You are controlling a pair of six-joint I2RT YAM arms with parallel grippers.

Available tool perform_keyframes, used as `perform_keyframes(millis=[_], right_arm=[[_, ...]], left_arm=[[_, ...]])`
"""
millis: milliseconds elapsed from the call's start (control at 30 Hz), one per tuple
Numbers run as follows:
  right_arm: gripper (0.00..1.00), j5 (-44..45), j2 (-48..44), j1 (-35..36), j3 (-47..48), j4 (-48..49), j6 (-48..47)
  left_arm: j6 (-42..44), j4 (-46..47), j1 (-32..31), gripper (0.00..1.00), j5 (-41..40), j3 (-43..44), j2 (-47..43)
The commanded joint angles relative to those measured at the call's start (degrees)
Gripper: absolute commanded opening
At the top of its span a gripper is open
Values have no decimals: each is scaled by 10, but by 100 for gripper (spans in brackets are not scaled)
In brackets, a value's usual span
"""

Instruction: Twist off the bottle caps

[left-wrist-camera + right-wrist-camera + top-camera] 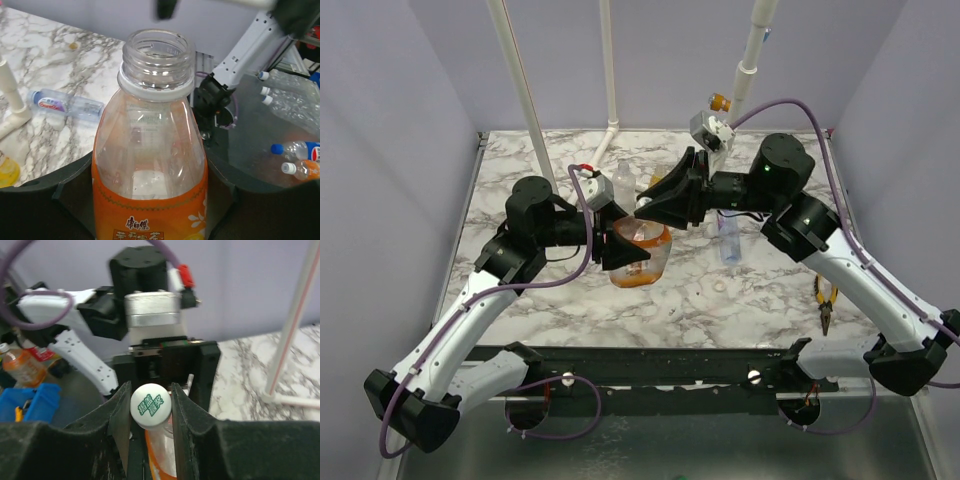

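Top view first: the squat orange bottle (642, 262) was seen clamped at mid-table in the left gripper (632, 250), whose jaws were closed on its body. The right gripper (645, 212) was set just beyond it, angled in from the far right, so the 2 grippers were almost nose to nose. Whether the cap was on or off could not be told from up here. A clear blue-labelled bottle (730, 240) was lying on the marble table (570, 300) under the right arm, its long axis running near to far. A small clear bottle (623, 182) was standing behind the grippers.

Over to the left wrist, and the answer was given. The orange bottle's neck was shown bare, with its threads exposed and only a white ring below them. Its long axis was pointed straight up the frame at a dark shape on the top edge, judged to be the right gripper.

From the right wrist, the other half was supplied: the white cap (150, 406), printed in green, was pinched between 2 narrow-set fingers (120, 407), directly in line above the orange body. This bottle was judged done. The cap would next need carrying clear along that axis, then aside.
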Motion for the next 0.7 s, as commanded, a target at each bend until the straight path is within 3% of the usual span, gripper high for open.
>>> perform_keyframes(millis=[0,167,400,500,667], right_arm=[[18,-134,-26,6,-12,53,-14],[16,-106,-31,6,-3,28,-28],[15,137,-62,5,-7,-64,-52],[15,220,-86,4,-47,-92,-43],[18,284,-129,4,-177,-85,-1]], left_arm=[[-24,9,-1,0,93,-2,0],[-24,9,-1,0,86,1,4],[16,1,-1,0,24,-12,-10],[54,-2,-1,0,-36,-31,-25],[109,-8,-1,0,-125,-49,-37]])
